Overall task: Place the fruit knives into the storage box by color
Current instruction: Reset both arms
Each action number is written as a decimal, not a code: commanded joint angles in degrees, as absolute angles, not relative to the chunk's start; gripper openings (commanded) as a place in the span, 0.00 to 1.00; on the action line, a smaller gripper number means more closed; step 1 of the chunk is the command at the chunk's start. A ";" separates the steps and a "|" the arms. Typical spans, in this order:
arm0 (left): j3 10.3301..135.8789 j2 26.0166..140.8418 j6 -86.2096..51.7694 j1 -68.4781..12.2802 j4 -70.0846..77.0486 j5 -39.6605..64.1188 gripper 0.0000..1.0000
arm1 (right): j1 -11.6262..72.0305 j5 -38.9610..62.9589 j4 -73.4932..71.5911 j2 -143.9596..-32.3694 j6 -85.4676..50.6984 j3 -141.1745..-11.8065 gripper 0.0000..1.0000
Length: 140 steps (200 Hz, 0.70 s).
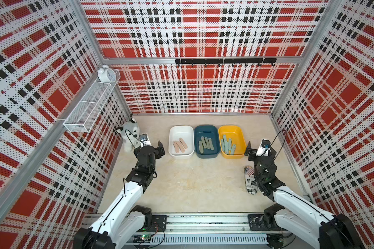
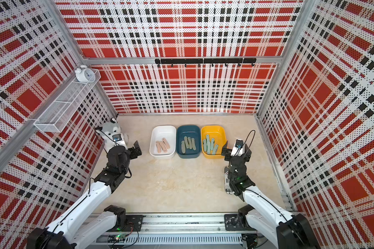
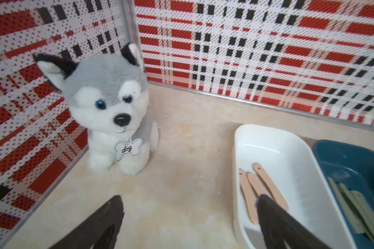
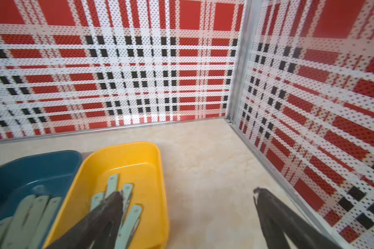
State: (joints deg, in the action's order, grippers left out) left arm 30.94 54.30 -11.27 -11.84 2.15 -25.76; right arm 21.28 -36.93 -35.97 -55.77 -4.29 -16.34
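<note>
Three storage boxes stand in a row at the back. The white box [image 1: 181, 132] holds three pale pink fruit knives [image 1: 179, 147] [image 3: 270, 185]. Several grey-green knives [image 1: 205, 144] lie in the blue box [image 1: 205, 129], and several teal knives [image 1: 227, 145] [image 4: 131, 217] lie in the yellow box [image 1: 230, 129]. My left gripper [image 1: 161, 148] [image 3: 189, 198] hangs open and empty just left of the white box. My right gripper [image 1: 249, 151] [image 4: 186, 191] is open and empty beside the yellow box's right wall.
A plush husky [image 1: 130, 133] sits in the back left corner, close behind my left wrist. A white printed pouch [image 1: 251, 181] lies on the table, partly under my right arm. On the left wall a wire shelf [image 1: 89, 107] carries a white clock [image 1: 105, 74].
</note>
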 commanded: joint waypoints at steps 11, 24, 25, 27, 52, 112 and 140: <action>27.82 59.02 -6.72 -7.15 14.74 -26.67 0.99 | 18.89 -38.47 -51.05 -65.84 0.38 -13.75 1.00; 26.06 61.49 -4.84 -5.87 19.45 -26.34 0.98 | 18.82 -38.75 -54.24 -70.77 2.26 -14.22 1.00; 25.90 61.68 -4.57 -5.83 19.79 -26.26 0.98 | 18.81 -38.85 -54.54 -71.20 2.36 -14.27 1.00; 25.61 62.16 -4.00 -5.72 20.48 -26.12 0.98 | 18.81 -38.89 -55.60 -71.83 2.66 -14.25 1.00; 22.85 67.69 1.11 -4.76 29.01 -25.14 0.98 | 18.12 -39.95 -68.78 -81.97 5.90 -13.83 1.00; 20.37 78.99 3.53 -2.64 48.65 -20.62 0.98 | 11.69 -32.16 -67.74 -88.42 1.44 -16.85 1.00; 21.07 82.15 5.65 -2.81 52.11 -16.33 0.98 | 7.91 -25.69 -67.31 -87.66 -2.25 -15.78 1.00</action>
State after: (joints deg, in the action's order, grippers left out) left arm 20.29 80.18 2.63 -3.05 43.72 -21.23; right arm 10.39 -32.80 -67.02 -88.53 2.24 -16.56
